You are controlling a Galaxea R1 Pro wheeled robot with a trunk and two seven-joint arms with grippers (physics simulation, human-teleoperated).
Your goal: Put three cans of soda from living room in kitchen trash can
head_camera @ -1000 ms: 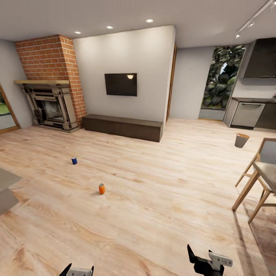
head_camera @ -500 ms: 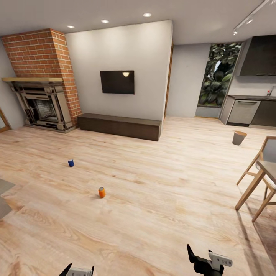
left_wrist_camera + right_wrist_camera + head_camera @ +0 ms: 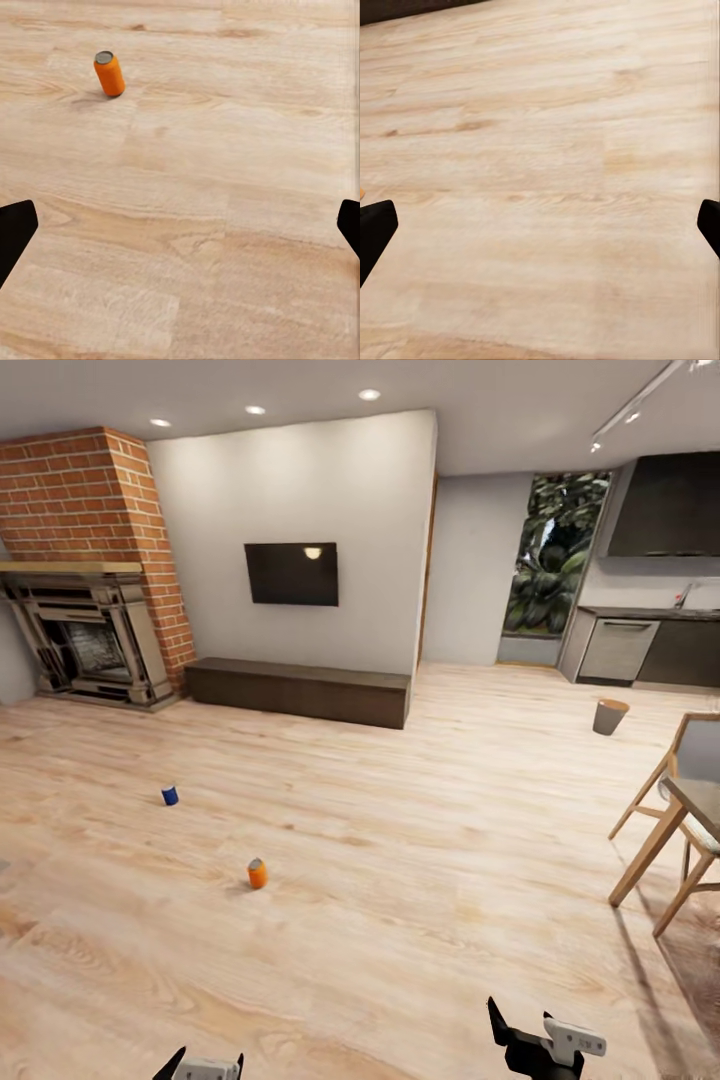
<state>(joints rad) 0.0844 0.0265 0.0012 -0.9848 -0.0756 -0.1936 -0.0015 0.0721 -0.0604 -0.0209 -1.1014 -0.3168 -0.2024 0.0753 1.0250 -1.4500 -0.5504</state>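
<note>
While no label reads, 2 cans stand: orange can, blue can.

Pale plank floor spreads under my pincers; ahead, a white wall with dark screen, brick fireplace far left, wooden chair right.

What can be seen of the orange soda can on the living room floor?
The small orange cylindrical soda can has a grey metal top and stands slightly tilted on the pale wood plank floor, alone, with nothing else touching it. The left wrist view shows it ahead of the open left gripper, casting a faint shadow.
</note>
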